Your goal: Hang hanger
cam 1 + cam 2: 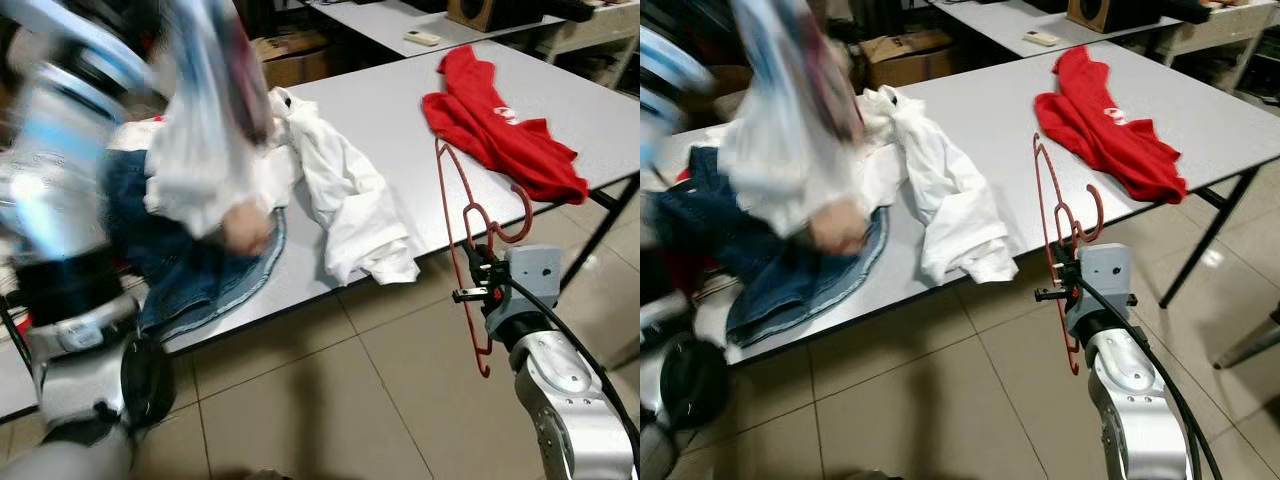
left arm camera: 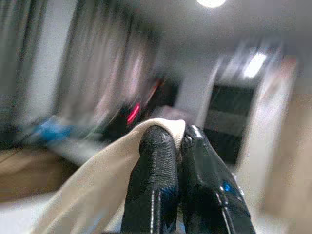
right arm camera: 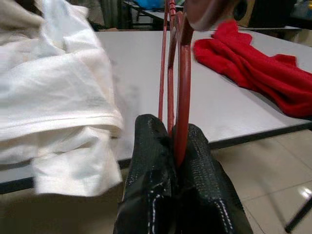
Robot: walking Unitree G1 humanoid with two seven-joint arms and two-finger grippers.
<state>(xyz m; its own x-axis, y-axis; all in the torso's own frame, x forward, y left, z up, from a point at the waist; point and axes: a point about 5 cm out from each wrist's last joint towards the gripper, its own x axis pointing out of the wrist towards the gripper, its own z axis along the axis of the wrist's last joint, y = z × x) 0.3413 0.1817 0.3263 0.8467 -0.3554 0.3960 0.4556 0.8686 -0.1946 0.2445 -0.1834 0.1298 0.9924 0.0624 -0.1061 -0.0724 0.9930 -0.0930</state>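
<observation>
Gripping tight, the right gripper (image 1: 478, 277) holds the red hanger (image 1: 455, 215) upright beside the tabletop (image 1: 400, 110), while a pale garment (image 2: 87, 180) is pinched high in the left gripper (image 2: 179, 141), so threading is judged next.

Workroom: long grey tables (image 1: 400, 110), tiled floor (image 1: 330, 390), cardboard box (image 1: 295, 55).

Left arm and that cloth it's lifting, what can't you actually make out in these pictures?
- Left eye view: the left gripper's arm and the pale cloth are smeared by motion, so the kind of garment can't be told.
- Left wrist view: the left gripper is pinched on the cloth, but the room behind is blurred.
- Right wrist view: the red hanger, held in the right gripper, is cut off by the picture's upper edge.
</observation>
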